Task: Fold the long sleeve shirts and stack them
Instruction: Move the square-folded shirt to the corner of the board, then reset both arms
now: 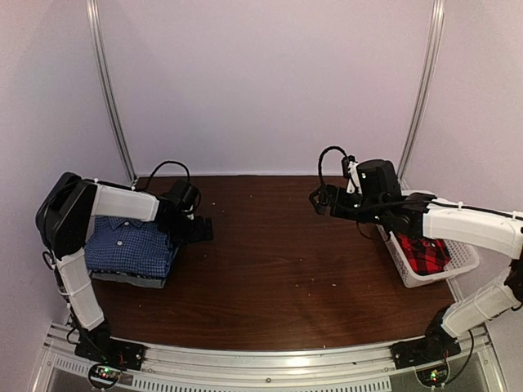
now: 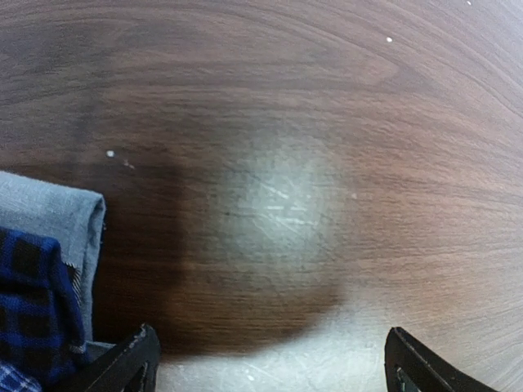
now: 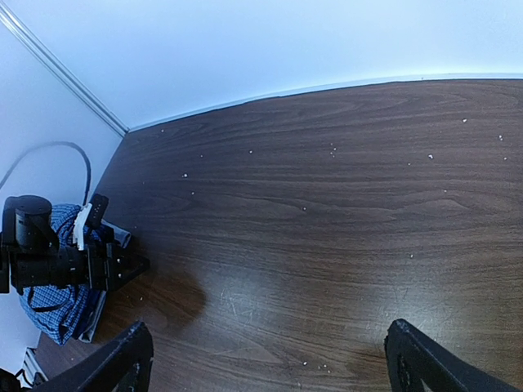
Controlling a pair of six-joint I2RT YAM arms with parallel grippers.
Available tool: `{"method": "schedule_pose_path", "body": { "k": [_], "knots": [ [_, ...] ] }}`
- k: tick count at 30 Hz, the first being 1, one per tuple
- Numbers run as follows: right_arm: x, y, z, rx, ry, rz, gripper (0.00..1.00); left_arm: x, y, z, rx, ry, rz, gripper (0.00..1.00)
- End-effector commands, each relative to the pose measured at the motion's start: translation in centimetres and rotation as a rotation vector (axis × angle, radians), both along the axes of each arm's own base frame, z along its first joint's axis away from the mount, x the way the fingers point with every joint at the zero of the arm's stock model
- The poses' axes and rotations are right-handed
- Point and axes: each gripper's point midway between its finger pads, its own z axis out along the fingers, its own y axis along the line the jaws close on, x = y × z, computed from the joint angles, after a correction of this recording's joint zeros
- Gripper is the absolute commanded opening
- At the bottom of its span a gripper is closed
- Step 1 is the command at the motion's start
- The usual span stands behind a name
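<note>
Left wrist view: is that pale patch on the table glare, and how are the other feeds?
Left wrist: likely glare, a soft bright patch on the table ringed by shadow, frame slightly blurred. Right wrist: sharp, but the wide lens bows the table's far edge. Top external: dim and grainy, yet the red plaid shirt in the basket reads clearly.

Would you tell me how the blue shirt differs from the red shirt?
The blue shirt lies folded atop a stack on the table; the red shirt lies in the white basket. The blue shirt's check is fine, the red shirt's bold. Both are checked cloth.
</note>
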Motion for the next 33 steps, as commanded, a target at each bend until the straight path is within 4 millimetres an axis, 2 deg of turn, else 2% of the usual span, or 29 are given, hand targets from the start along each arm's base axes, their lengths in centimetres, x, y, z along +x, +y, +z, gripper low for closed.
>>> {"method": "schedule_pose_path", "body": {
  "k": [1, 8, 12, 16, 20, 26, 30, 33],
  "knots": [
    [0.1, -0.1, -0.7, 0.003, 0.01, -0.006, 1.0, -1.1, 1.6, -0.8, 0.04, 0.046, -0.003, 0.98],
    [0.1, -0.4, -0.6, -0.028, 0.017, -0.017, 1.0, 0.8, -0.4, 2.5, -0.005, -0.041, -0.112, 0.98],
    [0.0, -0.8, -0.1, -0.027, 0.005, -0.029, 1.0, 1.8, -2.6, 5.8, -0.052, -0.113, -0.202, 0.98],
    [0.1, -1.0, 0.0, -0.029, 0.005, -0.035, 1.0, 2.2, -5.8, 9.4, -0.07, -0.205, -0.298, 0.98],
    [0.0, -1.2, 0.4, -0.022, 0.0, -0.044, 1.0, 2.2, -8.8, 12.9, -0.096, -0.285, -0.373, 0.98],
    [0.0, -1.5, 1.7, -0.006, -0.03, -0.057, 1.0, 1.8, -11.8, 17.1, -0.148, -0.37, -0.431, 0.98],
    [0.1, -1.7, 2.9, -0.01, -0.059, -0.065, 1.0, 1.4, -12.8, 20.3, -0.172, -0.439, -0.446, 0.98],
    [0.1, -2.0, 4.0, -0.007, -0.089, -0.072, 1.0, 0.7, -12.7, 22.9, -0.194, -0.502, -0.453, 0.98]
  ]
}}
